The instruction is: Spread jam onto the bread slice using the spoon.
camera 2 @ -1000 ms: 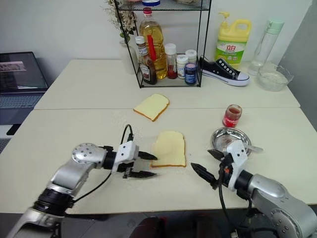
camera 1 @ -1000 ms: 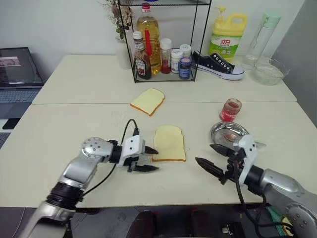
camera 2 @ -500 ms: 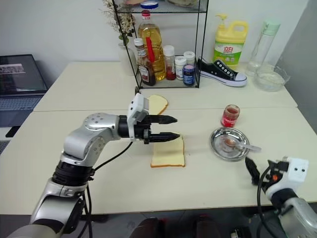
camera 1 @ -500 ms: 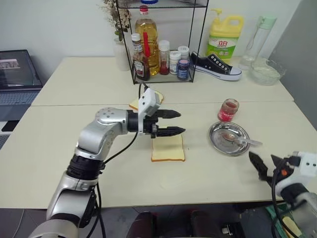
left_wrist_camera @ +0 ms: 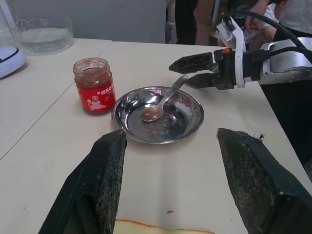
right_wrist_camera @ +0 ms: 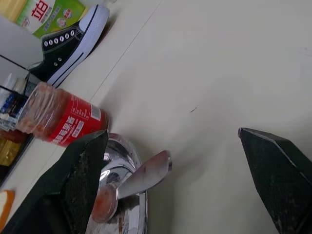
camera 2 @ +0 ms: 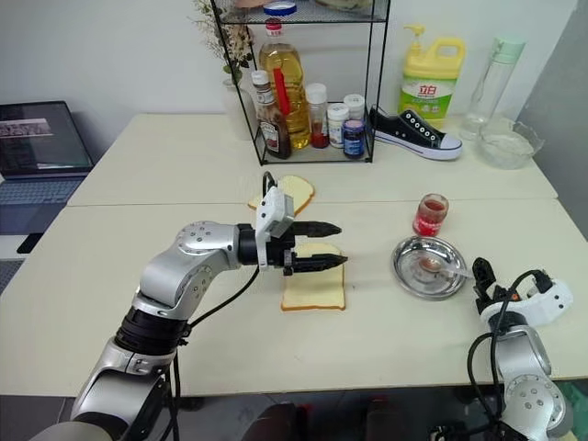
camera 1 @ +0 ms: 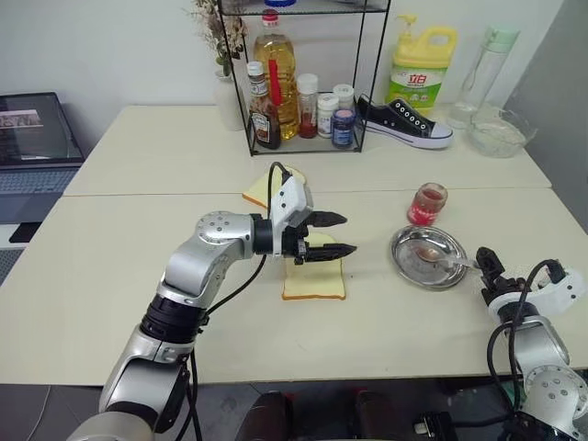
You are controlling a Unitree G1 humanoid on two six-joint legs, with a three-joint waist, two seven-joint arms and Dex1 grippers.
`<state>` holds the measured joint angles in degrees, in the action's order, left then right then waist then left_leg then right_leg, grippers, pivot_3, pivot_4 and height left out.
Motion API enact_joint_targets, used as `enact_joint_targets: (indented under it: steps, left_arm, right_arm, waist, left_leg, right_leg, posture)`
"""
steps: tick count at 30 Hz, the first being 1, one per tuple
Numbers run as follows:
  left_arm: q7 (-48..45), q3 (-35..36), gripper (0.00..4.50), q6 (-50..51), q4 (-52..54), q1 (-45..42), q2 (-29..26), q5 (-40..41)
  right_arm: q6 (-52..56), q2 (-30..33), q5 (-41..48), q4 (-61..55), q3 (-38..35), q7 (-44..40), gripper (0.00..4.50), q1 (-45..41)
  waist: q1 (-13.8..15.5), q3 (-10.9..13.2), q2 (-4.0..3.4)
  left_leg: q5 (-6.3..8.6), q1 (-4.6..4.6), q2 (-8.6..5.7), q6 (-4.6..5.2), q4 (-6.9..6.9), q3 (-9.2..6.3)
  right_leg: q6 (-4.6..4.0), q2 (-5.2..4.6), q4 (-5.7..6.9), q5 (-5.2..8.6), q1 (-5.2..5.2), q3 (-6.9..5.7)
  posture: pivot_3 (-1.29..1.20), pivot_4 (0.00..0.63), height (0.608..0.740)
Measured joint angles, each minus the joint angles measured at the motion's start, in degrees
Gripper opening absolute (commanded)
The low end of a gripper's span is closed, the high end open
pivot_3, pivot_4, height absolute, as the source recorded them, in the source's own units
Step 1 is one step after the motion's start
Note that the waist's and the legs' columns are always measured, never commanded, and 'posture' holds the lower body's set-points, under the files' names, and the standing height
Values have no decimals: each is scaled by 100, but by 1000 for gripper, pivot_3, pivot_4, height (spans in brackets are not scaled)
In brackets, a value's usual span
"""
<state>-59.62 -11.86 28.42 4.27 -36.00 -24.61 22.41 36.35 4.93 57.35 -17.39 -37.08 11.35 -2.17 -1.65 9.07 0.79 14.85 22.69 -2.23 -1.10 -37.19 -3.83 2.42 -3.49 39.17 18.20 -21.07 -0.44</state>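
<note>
— Spoon (left_wrist_camera: 163,101) first: where is it lying?

— It is resting in the round steel dish (left_wrist_camera: 127,127), its red-stained bowl down in the dish and its handle sticking out over the rim toward the right gripper (left_wrist_camera: 187,72). The jam (left_wrist_camera: 94,86) jar is standing just beside the dish, and the bread slice (camera 1: 314,273) is lying nearer the middle of the table (camera 1: 110,266), with no red showing on it.

— What are the grippers doing?

— The right gripper is sitting just beside the handle tip, jaws spread wide and gripping nothing. The left gripper (camera 1: 333,235) is hovering over the bread slice, jaws parted, also carrying nothing.

— How is that spoon going to handle?

— I am judging it light, stiff and thin, and probably slick metal, so it could be slipping or swivelling in the fingers. Taking hold of the raised handle end looks best; the bowl is looking sticky with jam.
</note>
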Motion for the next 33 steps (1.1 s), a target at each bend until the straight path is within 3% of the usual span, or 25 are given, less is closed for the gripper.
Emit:
enact_joint_targets:
  steps: [17, 21, 31, 33]
  left_arm:
    - [29, -1, 3098, 4, 45, 6, -31, 12]
    - [36, -1, 3139, 3, 45, 6, -31, 11]
    - [40, 0, 3139, 42, 45, 6, -38, 16]
    - [50, 9, 3139, 120, 44, -5, -35, 25]
  right_arm:
    - [-262, -94, 386, 143, 345, -6, 4500, -109]
    - [-328, -87, 471, 145, 349, -11, 3602, -87]
    - [-381, -53, 476, 184, 422, -18, 118, -31]
    - [-487, -27, 622, 101, 413, -111, 51, -115]
  waist:
    - [-3, 0, 0]
    - [-3, 0, -1]
    - [-3, 0, -1]
    - [-3, -2, -1]
  left_leg:
    - [0, 0, 1, 0, 0, 4]
    - [0, 1, 1, 0, 0, 4]
    - [0, 1, 1, 1, 1, 4]
    - [0, -3, 2, 1, 0, 4]
  right_leg:
    - [0, 1, 5, 0, -6, 3]
    - [0, 1, 5, 0, -6, 3]
    - [0, 1, 5, 0, -6, 3]
    - [0, 2, 4, 0, -2, 3]
  posture:
    - [0, 150, 740]
    - [0, 150, 740]
    - [0, 150, 740]
    - [0, 150, 740]
